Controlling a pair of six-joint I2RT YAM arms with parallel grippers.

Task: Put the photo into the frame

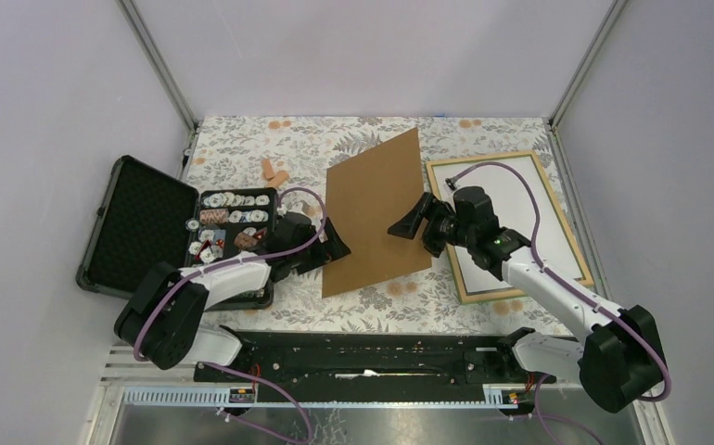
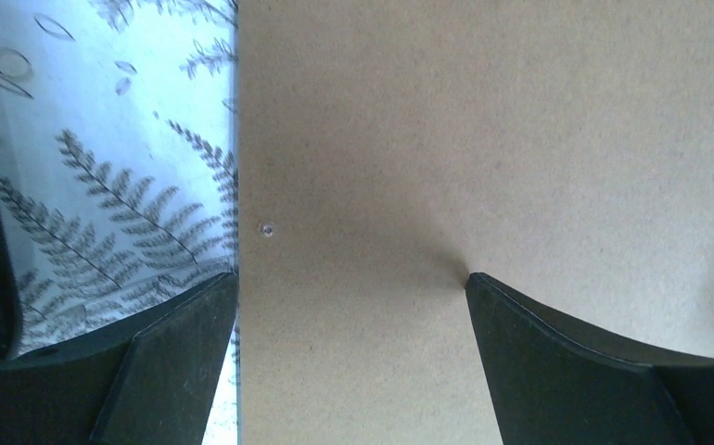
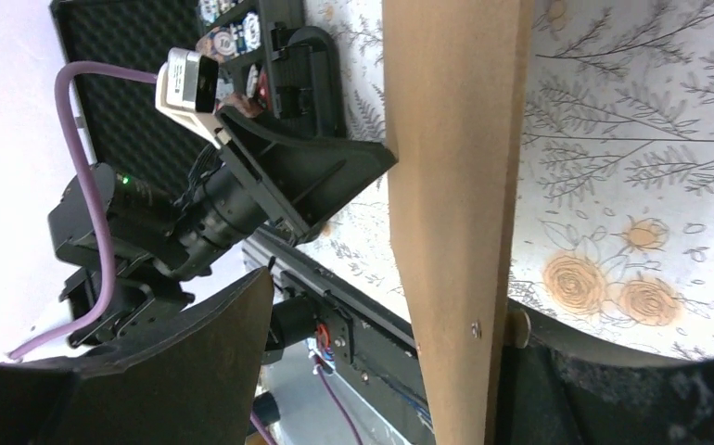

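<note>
The frame point(image 1: 481, 158) lies flat at the right with its light wood side up. A white surface point(image 1: 553, 246) fills its inside; no blue print shows, so I cannot tell whether this is the photo's back. A plain brown backing board point(image 1: 376, 213) stands tilted off the table between the arms. My left gripper point(image 1: 335, 243) is open at the board's left edge, its jaws point(image 2: 351, 278) spread wide against the board point(image 2: 483, 139). My right gripper point(image 1: 414, 222) straddles the board's right edge point(image 3: 455, 139). Its jaws point(image 3: 395, 297) are open, one finger on the board and the other clear of it.
An open black case point(image 1: 149, 227) with poker chips point(image 1: 233, 218) stands at the left, just behind my left arm. Small orange pieces point(image 1: 273, 171) lie at the back left. The enclosure walls ring the floral table, and a black rail point(image 1: 363, 357) runs along the near edge.
</note>
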